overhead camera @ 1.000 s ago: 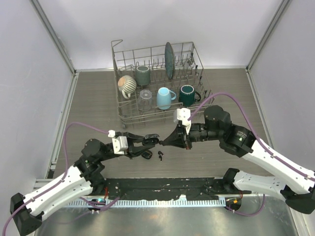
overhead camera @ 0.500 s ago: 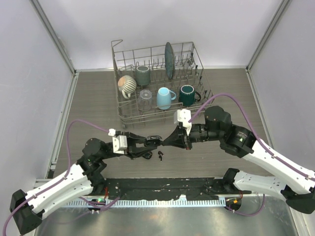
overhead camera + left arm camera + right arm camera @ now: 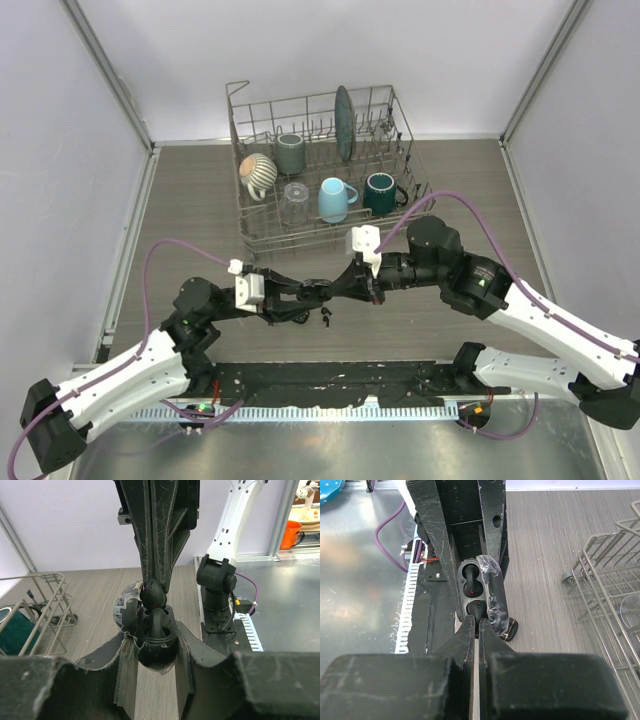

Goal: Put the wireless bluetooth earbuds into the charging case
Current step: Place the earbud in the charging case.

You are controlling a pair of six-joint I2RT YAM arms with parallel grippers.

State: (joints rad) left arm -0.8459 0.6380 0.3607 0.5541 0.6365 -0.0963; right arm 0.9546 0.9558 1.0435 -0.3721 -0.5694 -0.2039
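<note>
— Wood-grain tabletop, both arms meeting just in front of the dish rack (image 3: 325, 170). Where's the earbud (image 3: 152, 592)?
— Pinched between the right gripper (image 3: 337, 289) tips, right at the open charging case (image 3: 156, 647). The left gripper (image 3: 316, 291) clamps the case by its sides.
— Seated?
— Cannot tell. The right wrist view shows a red light in one well; from above that's all hidden.
— Around it?
— Two more earbuds lie farther from the rack, on the table. A blue mug (image 3: 336, 198) stands inside the rack.

right gripper (image 3: 337, 291) moved left, left gripper (image 3: 310, 291) moved a little right, their tips closer together now, earbud (image 3: 153, 592) brought right up to the open case (image 3: 156, 647)
</note>
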